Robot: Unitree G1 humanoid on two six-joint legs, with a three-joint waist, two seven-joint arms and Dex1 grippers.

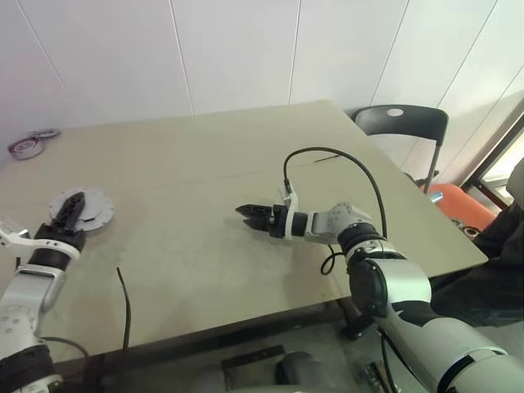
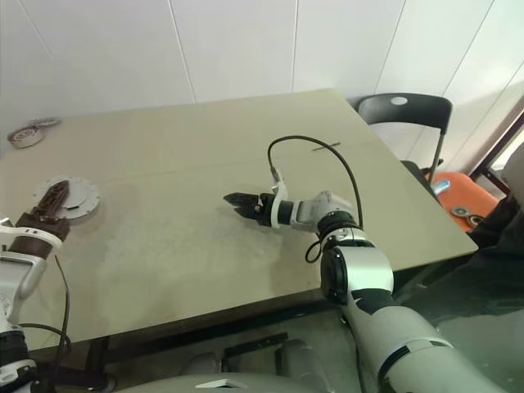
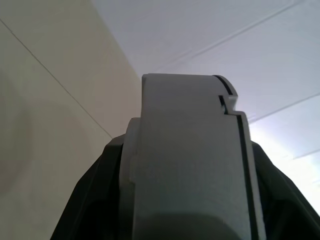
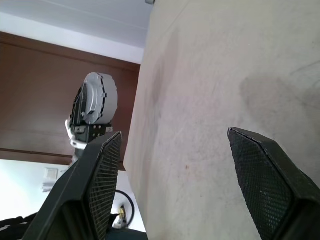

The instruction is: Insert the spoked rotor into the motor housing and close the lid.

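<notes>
While my left hand [image 1: 74,205] is gripping a round grey metal piece near the left edge of the table [image 1: 205,155], I am taking that piece to be the motor housing. The fingers are pinching it across its thickness, one black finger lying over the flat face with its ring of small holes. My left wrist view is showing its grey edge wedged between the fingers. Seen from my right wrist, it is looking thicker than a plain disc, so something may be seated inside it; I cannot tell.

My right hand [image 1: 244,213] is hovering low over the middle of the table, pointing toward my left, its fingers [image 4: 102,170] spread wide with only bare table between them.

At the far left corner of the table, a small round part with a reddish ring is lying, which I am reading as a roll of tape. A smaller round thing is sitting just beside it, too small to identify.

I am judging the housing to be stiff, fairly heavy for its size and smooth, so it could be prone to slipping or swinging in a two-finger pinch. Gripping it across the faces near the rim is leaving the centre free.
</notes>
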